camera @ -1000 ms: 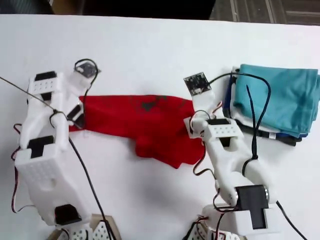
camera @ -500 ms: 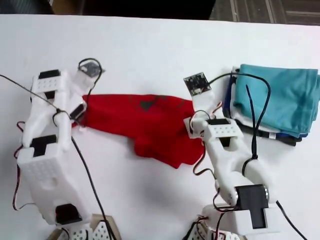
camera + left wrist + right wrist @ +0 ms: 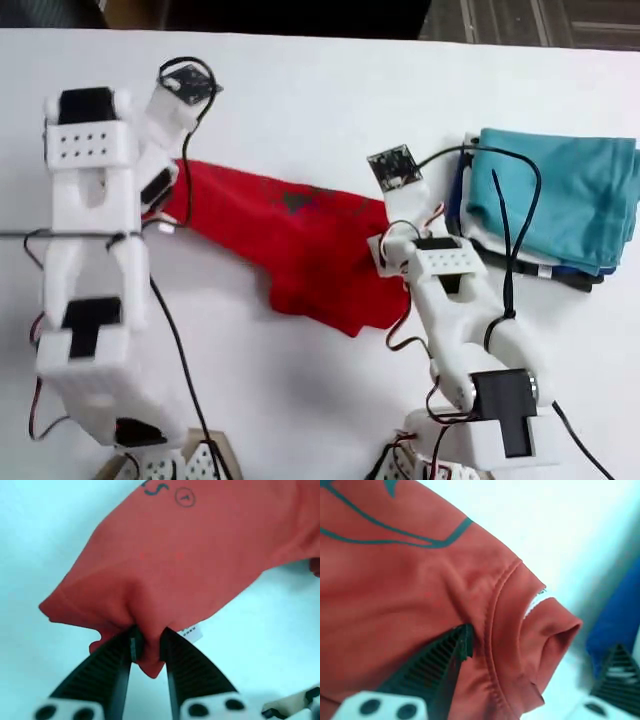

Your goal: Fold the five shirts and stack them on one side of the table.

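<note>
Illumination is bright and even; the short shadows indicate light from above. The white table [image 3: 300,90] is overexposed in the high view, its surface texture washed out. Shadows are soft: a faint rim under the red shirt [image 3: 310,250], a darker band under the folded stack [image 3: 560,200]. The room beyond the table's far edge is dim. In the right wrist view, grey shade lies on the table beside the shirt.

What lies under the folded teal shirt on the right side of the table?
Edges of folded garments, white and blue, peek out beneath the teal shirt; their count is hidden by it.
</note>
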`<state>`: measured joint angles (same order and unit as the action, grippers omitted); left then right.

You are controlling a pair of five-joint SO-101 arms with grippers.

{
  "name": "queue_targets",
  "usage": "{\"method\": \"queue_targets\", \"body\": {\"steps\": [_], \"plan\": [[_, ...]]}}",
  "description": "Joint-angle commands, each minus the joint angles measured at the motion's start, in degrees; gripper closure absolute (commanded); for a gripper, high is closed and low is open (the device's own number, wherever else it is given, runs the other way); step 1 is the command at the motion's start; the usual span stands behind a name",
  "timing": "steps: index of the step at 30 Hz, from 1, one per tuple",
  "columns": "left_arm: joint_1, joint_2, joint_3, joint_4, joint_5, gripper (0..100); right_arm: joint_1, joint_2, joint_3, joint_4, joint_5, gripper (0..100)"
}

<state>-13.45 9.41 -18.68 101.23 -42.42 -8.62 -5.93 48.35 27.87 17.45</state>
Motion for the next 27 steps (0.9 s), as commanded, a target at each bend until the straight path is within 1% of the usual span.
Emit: {"method": "queue_targets", "body": {"steps": [1,4,7,9,11,14,16,19,23,27], "plan": [[0.26,-11.69,12.18,1.14,0.26,97,0.22,-3.21,-2.29,1.71,0.35,59.8],[-0.18,-15.91,28.26,-0.53,0.09,97,0.04,-6.2,-1.93,4.62,0.35,59.8],[-0.26,-18.37,42.51,-6.42,-1.76,97,0.4,-7.25,-1.93,5.49,0.18,59.8],[-0.09,-19.34,49.01,-11.43,-3.87,97,0.4,-7.16,-1.76,5.32,0.26,59.8],[-0.18,-19.6,52.53,-15.74,-4.31,97,0.22,-7.16,-0.79,4.62,0.35,59.8],[-0.26,-19.78,52.79,-17.23,-4.57,96,0.04,-7.16,0.44,3.03,0.35,59.8],[-0.35,-19.87,50.51,-16.53,-4.31,89,0.04,-7.16,0.79,2.51,0.35,59.8],[-1.58,-19.87,44.26,-13.19,-4.66,78,0.04,-7.16,0.79,2.51,0.35,59.8],[-1.58,-19.6,37.67,-8.44,-5.8,78,0.04,-7.16,0.79,2.33,0.35,59.8],[1.49,-19.52,40.04,-5.27,-13.01,79,0.04,-7.16,0.79,2.24,0.35,59.8]]}}
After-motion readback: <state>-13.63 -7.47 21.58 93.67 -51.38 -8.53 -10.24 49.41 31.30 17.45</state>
